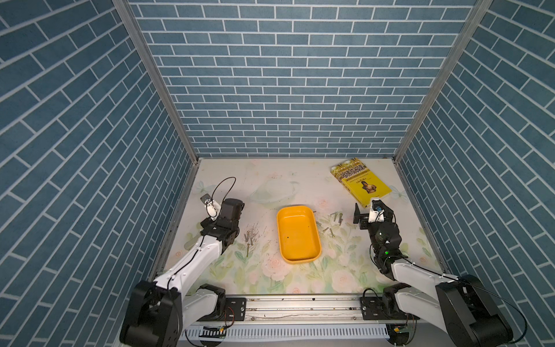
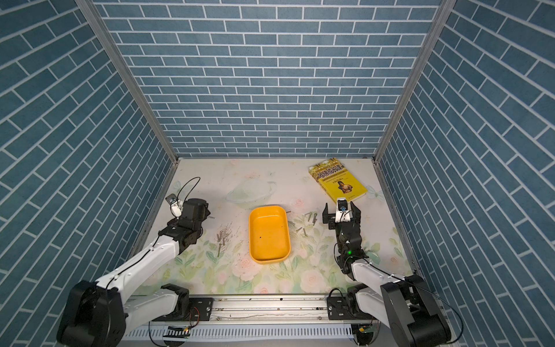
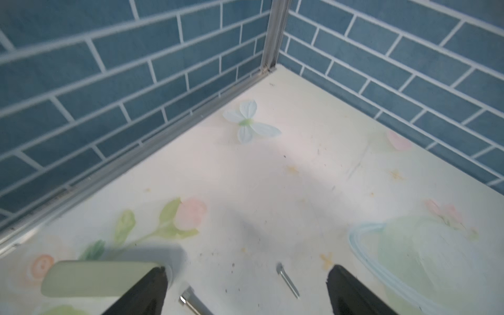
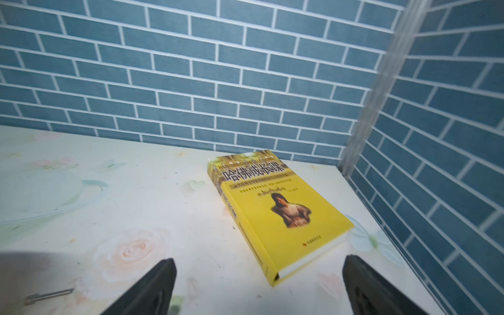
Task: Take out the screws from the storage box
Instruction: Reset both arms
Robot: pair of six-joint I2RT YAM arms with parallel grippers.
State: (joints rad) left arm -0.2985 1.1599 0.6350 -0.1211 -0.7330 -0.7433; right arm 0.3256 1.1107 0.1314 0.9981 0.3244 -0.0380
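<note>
At the centre of the floral tabletop (image 1: 270,186) lies the storage box (image 1: 300,249), a shallow orange-yellow tray set flat with its long side running away from the robot. Its floor shows bare yellow with a dark speck or two. The screws (image 1: 335,219) lie outside it on the tabletop in two loose groups. One group is just right of the box, between it and the right gripper (image 2: 341,210). The other is to the left of the box, near the left arm, and one screw sits close by the box's far right corner.

A yellow book (image 1: 360,183) lies flat towards the far right corner of the tabletop, with its near corner close to the right gripper. The right wrist view shows that gripper's dark fingers (image 4: 152,289) spread wide with nothing pinched, and a single screw lies off to one side.

The left gripper (image 3: 245,291) is hidden under its wrist in both top views. Its own wrist view shows the jaws spread wide and empty, with two screws resting on the tabletop between them. A pale green block (image 3: 101,278) lies beside one finger; whether they touch cannot be told.
</note>
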